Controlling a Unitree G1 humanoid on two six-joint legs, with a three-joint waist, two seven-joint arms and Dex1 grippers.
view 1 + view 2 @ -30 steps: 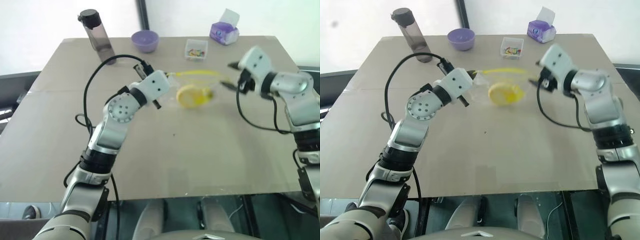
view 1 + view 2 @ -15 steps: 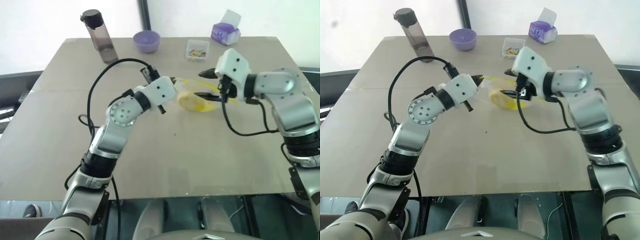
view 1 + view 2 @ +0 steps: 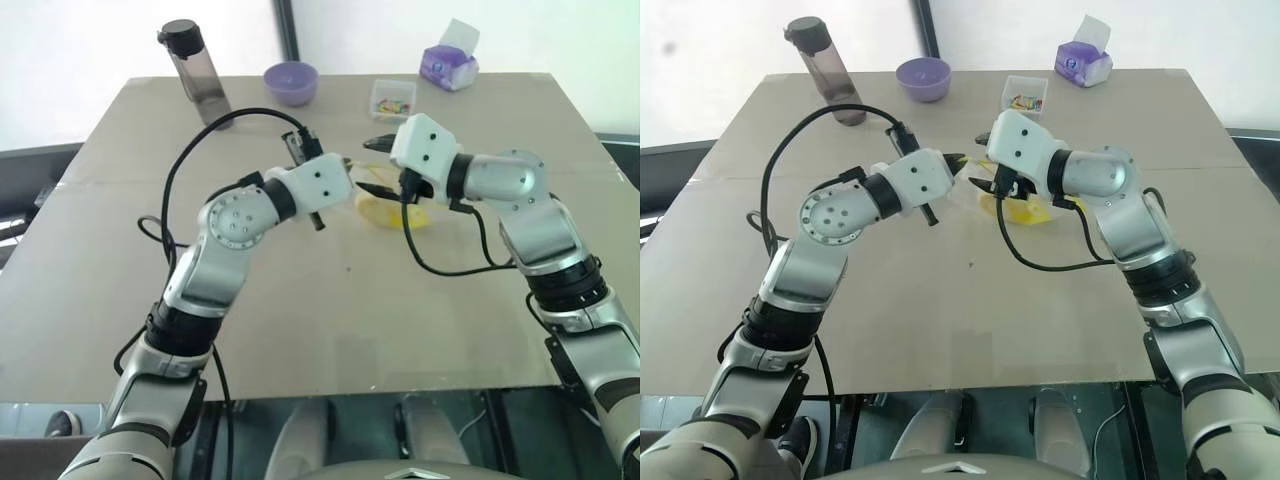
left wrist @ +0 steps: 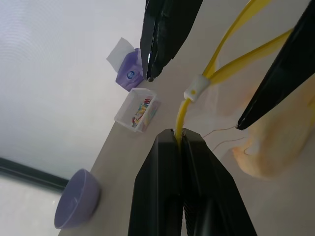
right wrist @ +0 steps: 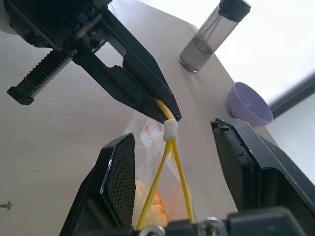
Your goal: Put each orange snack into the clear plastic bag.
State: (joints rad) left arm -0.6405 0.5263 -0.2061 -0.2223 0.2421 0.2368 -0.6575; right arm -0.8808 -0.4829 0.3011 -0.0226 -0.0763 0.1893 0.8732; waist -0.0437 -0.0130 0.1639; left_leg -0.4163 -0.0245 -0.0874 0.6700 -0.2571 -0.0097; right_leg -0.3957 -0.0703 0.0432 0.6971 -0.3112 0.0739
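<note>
A wide tan bench [image 3: 300, 330] carries the scene, and the two robot arms meet above its middle. The clear plastic bag [image 5: 147, 147] hangs between them, lifted a little off the bench surface, with the orange snack [image 3: 385, 212] already sitting inside its lower part.

The left pincer [image 4: 179, 135] is clenched on the very end of the bag's yellow seal strip [image 4: 183, 114], just behind the small white zip slider [image 4: 195, 91]. From that pinch point the strip runs straight away from the left pincer and towards the right arm, splitting beyond the slider into two yellow lips that mark the open mouth.

The right pincer [image 5: 172, 147] faces the left one almost head on. Its jaws are spread, one on each side of the slider and the strip, touching neither as far as can be seen. It holds nothing.

The strip's long axis therefore lies along the line joining the two pincers, and the right pincer is placed to close on the slider, probably to zip the bag.
</note>
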